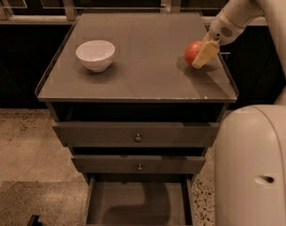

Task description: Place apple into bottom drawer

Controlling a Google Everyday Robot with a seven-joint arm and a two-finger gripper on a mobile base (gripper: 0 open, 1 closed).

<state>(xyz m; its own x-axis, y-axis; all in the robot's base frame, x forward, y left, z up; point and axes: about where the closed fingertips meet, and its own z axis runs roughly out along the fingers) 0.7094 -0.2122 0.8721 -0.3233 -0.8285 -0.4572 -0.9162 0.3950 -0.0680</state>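
The red-orange apple point(192, 51) is at the right side of the cabinet top point(143, 74), just above its surface. My gripper point(196, 58) reaches in from the upper right and is shut on the apple. One pale finger point(202, 55) lies across the apple's front right; the other is hidden behind the fruit. The bottom drawer point(138, 202) is pulled open below, and its flat floor holds nothing.
A white bowl point(95, 55) stands on the left of the cabinet top. The two upper drawers point(137, 134) with small knobs are pushed in. My white robot body point(256, 166) fills the lower right, beside the open drawer. Speckled floor lies to the left.
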